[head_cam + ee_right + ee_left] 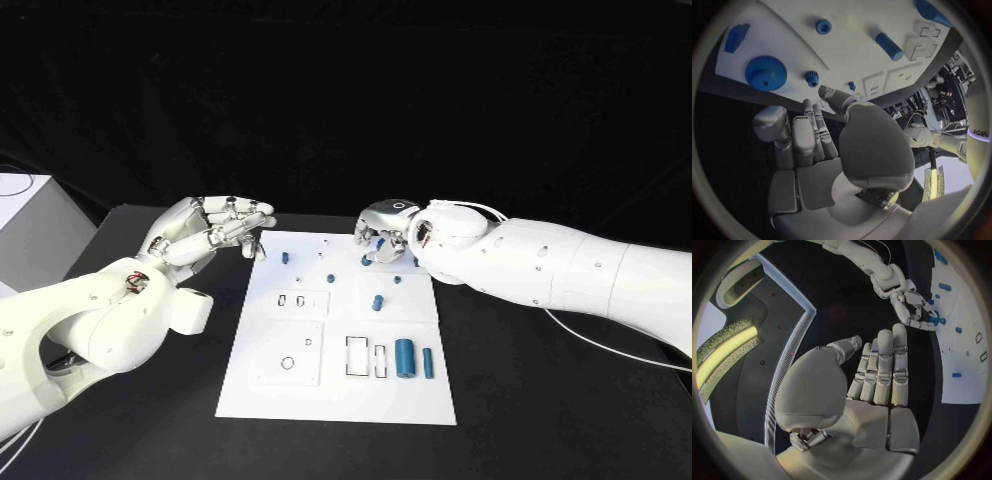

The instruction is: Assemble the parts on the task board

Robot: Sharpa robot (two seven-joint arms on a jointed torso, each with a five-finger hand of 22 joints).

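I see a flat white task board [335, 385] carrying smooth blue cylindrical parts [405, 357]. Left hand [211, 228] open, empty. Right hand [387, 228] curled at the board's far edge; grasp unclear.

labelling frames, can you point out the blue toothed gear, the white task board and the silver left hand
blue toothed gear [766, 73], right wrist view, its toothed face
white task board [335, 398], head view, bare near part of the plate
silver left hand [879, 371], left wrist view, its straightened fingers

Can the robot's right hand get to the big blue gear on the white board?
Probably yes. The right hand hovers at the task board's far edge, holding nothing, and the big blue gear lies just beyond its fingertips with nothing in between.
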